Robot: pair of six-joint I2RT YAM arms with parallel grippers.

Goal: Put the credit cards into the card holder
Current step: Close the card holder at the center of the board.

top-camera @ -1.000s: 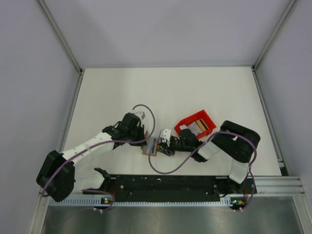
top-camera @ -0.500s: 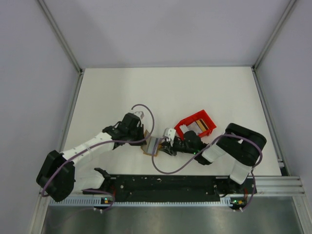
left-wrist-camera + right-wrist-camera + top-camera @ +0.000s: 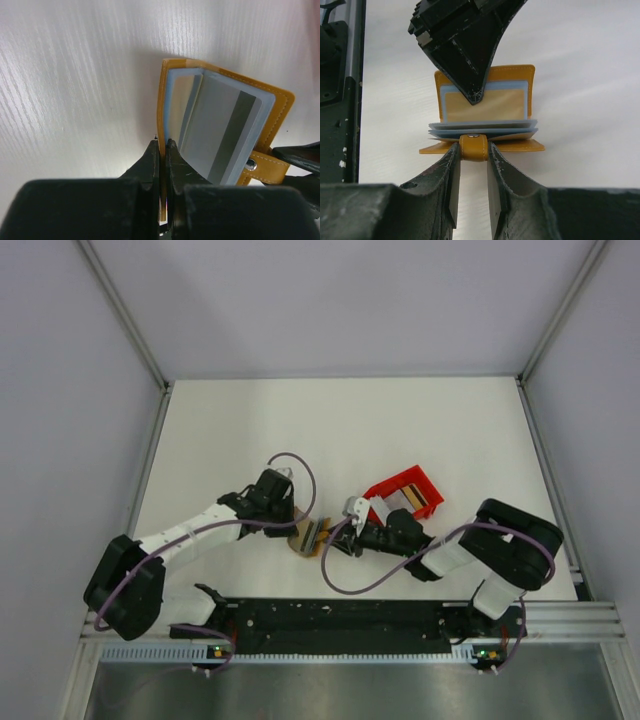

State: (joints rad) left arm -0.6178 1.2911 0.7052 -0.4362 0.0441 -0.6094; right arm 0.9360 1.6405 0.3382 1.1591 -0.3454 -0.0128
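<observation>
Holder (image 3: pixel 308 537) is held open above table (image 3: pixel 300 430), just left of red tray (image 3: pixel 392 483) and a bit nearer the arm bases, not touching it. L claw (image 3: pixel 162 145) is on the holder's far side from the tray, clenched on the edge of one orange cover, which stands upright. R claw (image 3: pixel 473 151) is between tray and holder, fingers pressed on both sides of the snap tab (image 3: pixel 473 144), grasping it; the other cover is lifted off the table. Inside the holder is a fan of light-blue sleeves (image 3: pixel 485 125). A grey card (image 3: pixel 220 130) w/ dark edge stripe sits in one sleeve. Can't tell a blue card apart from the sleeves. Tray holds a few flat tan/whitish items, too small to ID.
</observation>
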